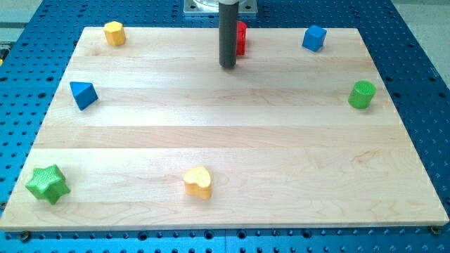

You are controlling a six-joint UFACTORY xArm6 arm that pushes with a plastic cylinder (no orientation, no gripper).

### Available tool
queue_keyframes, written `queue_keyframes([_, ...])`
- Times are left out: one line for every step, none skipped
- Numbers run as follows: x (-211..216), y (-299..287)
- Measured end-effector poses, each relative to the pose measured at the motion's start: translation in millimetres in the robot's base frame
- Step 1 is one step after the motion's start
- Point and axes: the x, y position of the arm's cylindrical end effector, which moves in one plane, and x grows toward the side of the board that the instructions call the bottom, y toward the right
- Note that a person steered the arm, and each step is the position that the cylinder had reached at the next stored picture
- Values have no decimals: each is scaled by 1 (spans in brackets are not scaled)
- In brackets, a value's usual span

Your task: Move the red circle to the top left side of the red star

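My tip (228, 67) rests on the board near the view's top centre. A red block (241, 39) stands just behind the rod, to its upper right, close to the board's top edge. The rod hides the block's left part, so I cannot make out its shape. It is the only red block showing, and I cannot tell whether it is the circle or the star. The tip is slightly below and left of this block, and I cannot tell whether the rod touches it.
A yellow hexagon block (114, 33) sits at the top left and a blue cube (314, 38) at the top right. A green cylinder (362, 94) is at the right edge and a blue triangle (83, 94) at the left. A green star (48, 184) and a yellow heart (199, 182) lie near the bottom.
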Motion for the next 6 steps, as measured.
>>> queue_keyframes([-20,53])
queue_keyframes([-77,121])
queue_keyframes([-120,134])
queue_keyframes([-120,117])
queue_keyframes([-119,78])
queue_keyframes([-119,22])
